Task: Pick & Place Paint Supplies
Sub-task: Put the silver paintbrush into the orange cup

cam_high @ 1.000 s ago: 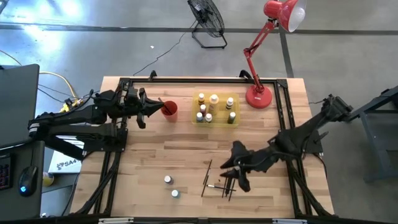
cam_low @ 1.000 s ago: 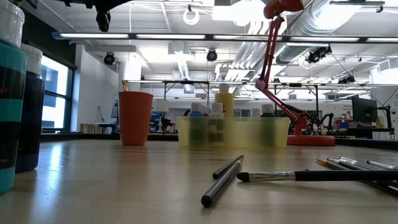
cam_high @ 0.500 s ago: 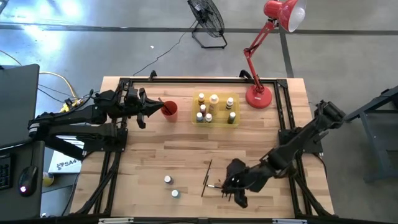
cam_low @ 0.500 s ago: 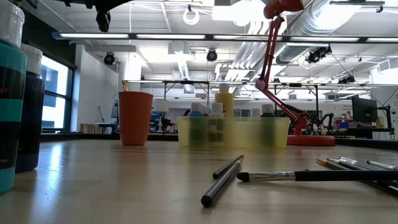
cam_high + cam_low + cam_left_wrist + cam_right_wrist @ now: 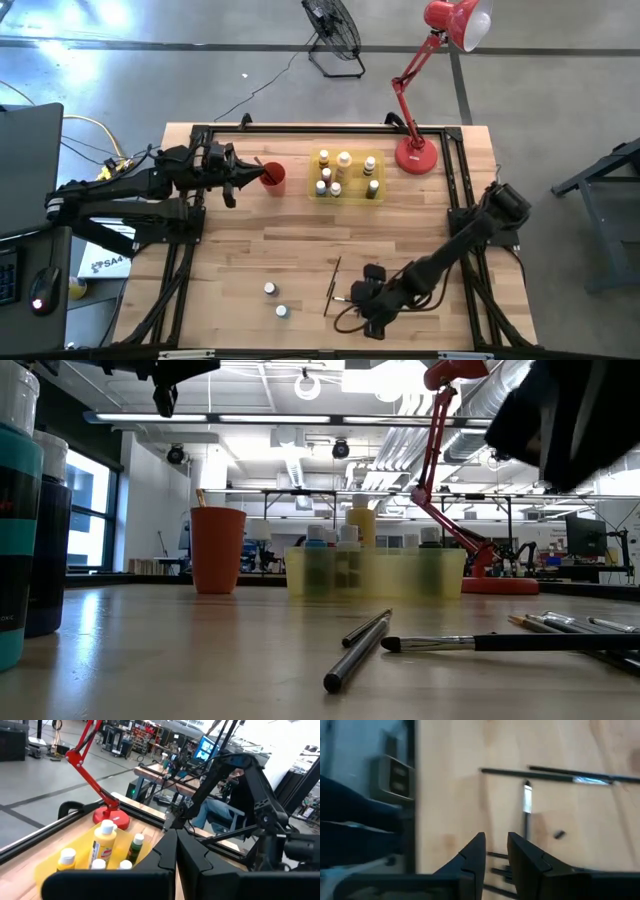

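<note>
Several thin dark paintbrushes [image 5: 335, 285] lie flat on the table near its near edge, also in the low view [image 5: 360, 647]. My right gripper [image 5: 368, 312] hovers low over them, open by a narrow gap [image 5: 496, 851]; brush handles [image 5: 526, 805] show on the wood beyond and between its fingers. Two small white-capped bottles [image 5: 275, 300] stand to the left of the brushes. More bottles stand in the yellow tray [image 5: 345, 192]. My left gripper [image 5: 243, 178] is shut [image 5: 176, 840] and waits beside the red cup [image 5: 273, 178], which holds one brush.
A red desk lamp [image 5: 415, 155] stands at the far right, behind the tray [image 5: 375, 572]. A black frame [image 5: 300, 130] runs round the table's edges. Tall teal and dark bottles [image 5: 20, 530] loom at the low view's left. Bare wood lies mid-table.
My right gripper has moved slightly toward the near edge, coming down over the pile of brushes; its arm now shows at the low view's upper right. The brushes and bottles have stayed where they were.
</note>
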Motion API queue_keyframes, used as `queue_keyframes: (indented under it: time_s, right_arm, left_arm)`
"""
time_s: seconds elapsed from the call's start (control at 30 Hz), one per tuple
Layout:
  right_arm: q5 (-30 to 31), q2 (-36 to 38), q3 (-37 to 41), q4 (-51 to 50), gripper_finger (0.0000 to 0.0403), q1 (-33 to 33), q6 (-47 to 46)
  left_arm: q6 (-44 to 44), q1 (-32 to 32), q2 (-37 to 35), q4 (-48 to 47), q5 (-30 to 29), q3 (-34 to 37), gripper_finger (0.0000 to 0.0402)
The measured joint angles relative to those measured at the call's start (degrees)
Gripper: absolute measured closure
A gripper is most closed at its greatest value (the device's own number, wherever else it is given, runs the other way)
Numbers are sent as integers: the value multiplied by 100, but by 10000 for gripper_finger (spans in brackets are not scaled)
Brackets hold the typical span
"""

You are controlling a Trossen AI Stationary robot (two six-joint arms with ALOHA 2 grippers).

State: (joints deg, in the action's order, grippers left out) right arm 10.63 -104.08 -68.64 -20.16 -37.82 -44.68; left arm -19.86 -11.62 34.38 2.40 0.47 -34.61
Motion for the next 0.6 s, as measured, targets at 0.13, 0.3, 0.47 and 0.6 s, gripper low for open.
queue_keyframes:
  time_s: [0.13,0.3,0.47,0.6]
  right_arm:
    - [138,-167,2,-284,329,44,-5]
    - [81,-319,2,-256,329,158,-13]
    - [-25,-382,2,-218,329,275,-35]
    - [-68,-478,-4,-153,329,295,-53]
  left_arm:
    - [7,0,2,0,0,0,398]
    - [7,0,2,-1,-2,0,398]
    - [7,0,2,1,-2,0,398]
    - [7,2,2,1,0,0,398]
